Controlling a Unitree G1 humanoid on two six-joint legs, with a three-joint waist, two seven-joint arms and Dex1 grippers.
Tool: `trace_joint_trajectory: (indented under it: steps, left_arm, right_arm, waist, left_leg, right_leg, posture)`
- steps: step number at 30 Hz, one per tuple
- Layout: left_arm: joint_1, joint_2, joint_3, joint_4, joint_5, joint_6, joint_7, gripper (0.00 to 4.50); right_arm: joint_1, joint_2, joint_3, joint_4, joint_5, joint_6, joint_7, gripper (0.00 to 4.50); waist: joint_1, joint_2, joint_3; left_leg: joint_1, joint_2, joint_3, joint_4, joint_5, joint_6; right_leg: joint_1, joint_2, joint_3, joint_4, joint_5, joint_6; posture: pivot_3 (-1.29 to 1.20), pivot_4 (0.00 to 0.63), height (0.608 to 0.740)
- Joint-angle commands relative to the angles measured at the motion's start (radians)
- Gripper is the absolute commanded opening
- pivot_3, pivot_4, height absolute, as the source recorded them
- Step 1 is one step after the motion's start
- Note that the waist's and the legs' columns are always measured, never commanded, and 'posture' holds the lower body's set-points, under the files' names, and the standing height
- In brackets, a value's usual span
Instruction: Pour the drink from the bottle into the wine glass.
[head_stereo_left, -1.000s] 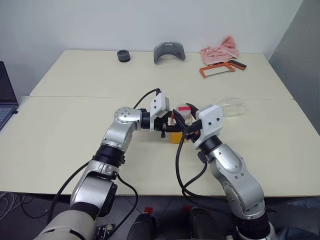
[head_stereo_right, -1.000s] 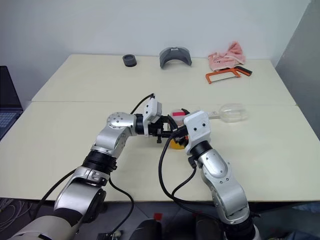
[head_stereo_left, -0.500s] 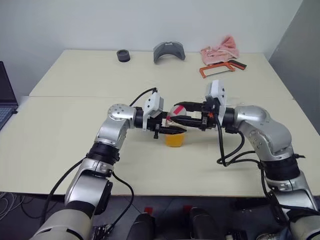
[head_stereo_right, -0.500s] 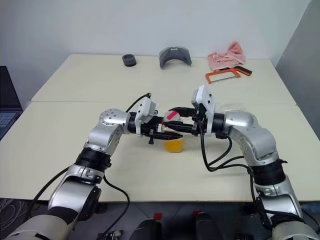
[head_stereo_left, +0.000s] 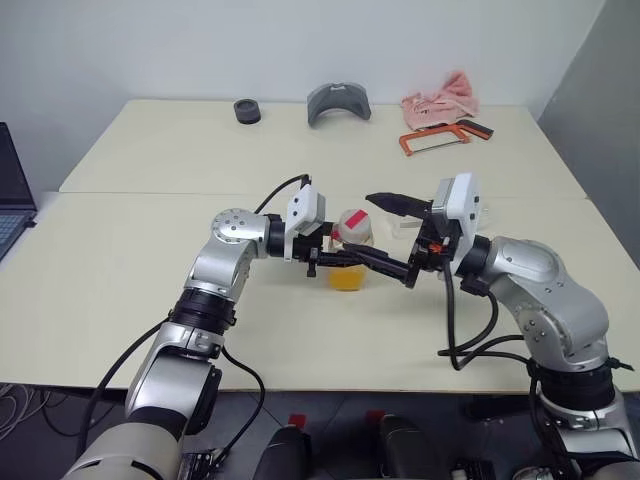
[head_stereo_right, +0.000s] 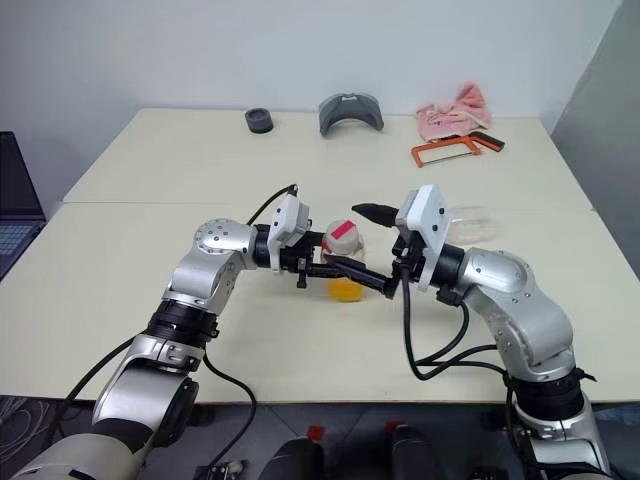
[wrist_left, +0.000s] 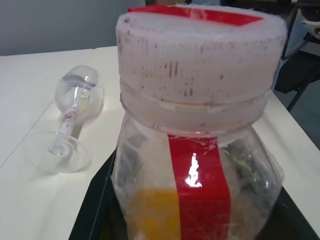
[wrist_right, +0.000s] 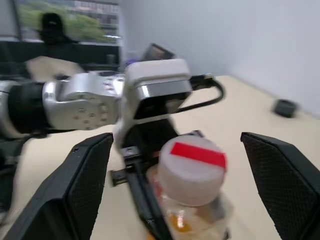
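On the bottle (wrist_left: 197, 150), a red strip without readable writing.

Two head cams (stereo pair) look fwd and down over the table (head_stereo_left: 120, 290) from above both arms, wide shot; right eye sits slightly offset, so same scene shifts sideways. Left wrist cam looks along its gripper, v. close on the bottle (wrist_left: 197, 150), with the wine glass (wrist_left: 72, 117) lying further back. Right wrist cam faces back twd the left gripper (wrist_right: 145, 150) (from the opposite side), bottle mid-frame, near. All four views share the bottle; glass also shows in head views.
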Motion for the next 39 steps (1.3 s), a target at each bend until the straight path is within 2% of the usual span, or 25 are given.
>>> trace_joint_trajectory:
  steps: [1, 7, 17, 27, 33, 39]
  left_arm:
    - [-0.008, 0.001, 0.022, -0.035, -0.02, -0.005, 0.008, 1.74]
    - [-0.013, -0.004, 0.019, -0.026, -0.02, -0.01, 0.007, 1.74]
    - [-0.005, -0.002, 0.019, -0.032, -0.019, -0.009, 0.007, 1.74]
    - [-0.007, 0.005, 0.02, -0.023, -0.017, -0.009, 0.001, 1.73]
    - [-0.011, 0.006, 0.024, -0.02, -0.017, -0.007, 0.002, 1.73]
    - [-0.014, 0.006, 0.025, -0.015, -0.018, -0.006, 0.003, 1.73]
  right_arm:
    - [0.0, 0.027, 0.059, -0.023, -0.093, -0.078, -0.067, 4.36]
    - [-0.004, 0.027, 0.052, 0.026, -0.147, -0.114, -0.092, 4.36]
    - [0.035, 0.0, -0.031, 0.04, -0.135, -0.099, -0.12, 4.36]
    - [0.086, -0.072, -0.109, -0.05, 0.013, -0.001, -0.067, 4.36]
    - [0.089, -0.122, -0.098, -0.108, 0.095, 0.063, -0.024, 4.36]
    - [0.049, -0.073, -0.041, -0.102, 0.067, 0.048, -0.07, 4.36]
  waist:
    - [0.0, 0.0, 0.0]
    - [0.003, 0.0, 0.0]
    - [0.003, 0.0, 0.0]
    - [0.003, 0.0, 0.0]
    - [0.003, 0.0, 0.0]
    - [0.002, 0.0, 0.0]
  left_leg:
    - [0.0, 0.0, 0.0, 0.0, 0.0, 0.0]
    - [0.0, 0.0, 0.0, 0.0, 0.0, 0.0]
    - [0.0, 0.0, 0.0, 0.0, 0.0, 0.0]
    - [0.0, 0.0, 0.0, 0.0, 0.0, 0.0]
    - [0.0, 0.0, 0.0, 0.0, 0.0, 0.0]
    - [0.0, 0.0, 0.0, 0.0, 0.0, 0.0]
  right_leg:
    - [0.0, 0.0, 0.0, 0.0, 0.0, 0.0]
    - [0.0, -0.001, 0.0, 0.0, 0.0, 0.0]
    - [0.0, -0.001, 0.0, 0.0, 0.0, 0.0]
    - [0.0, 0.0, 0.0, 0.0, 0.0, 0.0]
    - [0.0, -0.001, 0.0, 0.0, 0.0, 0.0]
    - [0.001, 0.0, 0.0, 0.0, 0.0, 0.0]
  posture:
    - [0.0, 0.15, 0.74]
    - [0.0, 0.15, 0.74]
    - [0.0, 0.15, 0.74]
    - [0.0, 0.15, 0.74]
    - [0.0, 0.15, 0.74]
    - [0.0, 0.15, 0.74]
